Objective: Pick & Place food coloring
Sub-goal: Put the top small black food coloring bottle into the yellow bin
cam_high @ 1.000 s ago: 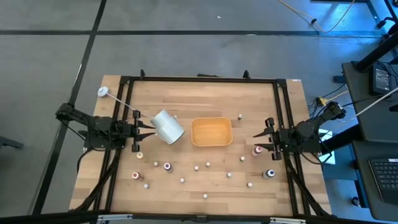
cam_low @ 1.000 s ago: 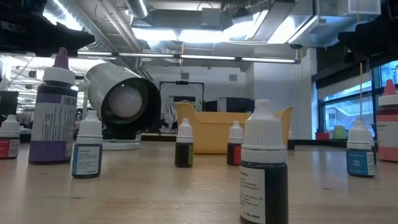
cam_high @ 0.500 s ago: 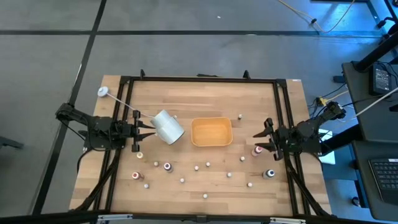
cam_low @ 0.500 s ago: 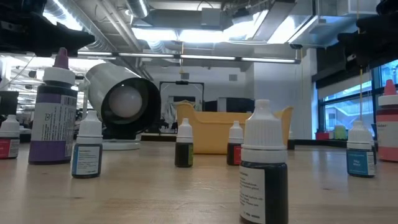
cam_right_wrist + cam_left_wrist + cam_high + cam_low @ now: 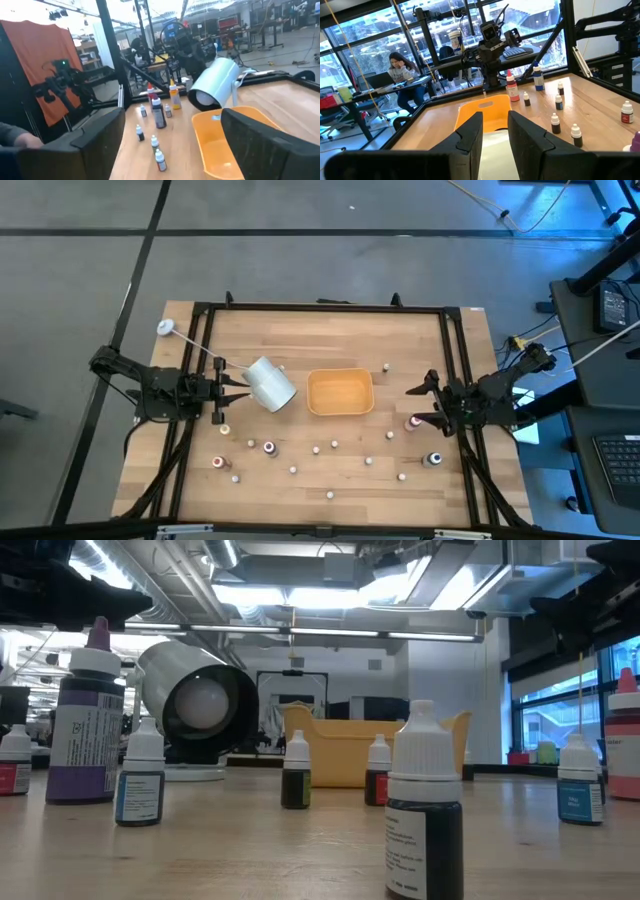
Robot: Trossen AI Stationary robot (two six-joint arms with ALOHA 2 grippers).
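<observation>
The orange tray is taken as the landmark; it sits near the middle of the counter, presumably so that either arm can reach it. Just to its left a white lamp stands on its own base near the left pincer, whose fingers are a little apart with nothing between them, as the left wrist view shows. Its mouth is angled toward the tray.

The food coloring bottles are scattered over the counter, mostly in front of the tray and to both sides of it; none is seen inside the tray in the high view. A red bottle stands to the right of the tray, just beside the right pincer.

The right pincer is spread wide and grasps nothing; in the right wrist view its fingers stand well apart with the tray between them. It is judged to be readied for the small bottle just off the tray's back right corner. The placing is judged not yet begun.
</observation>
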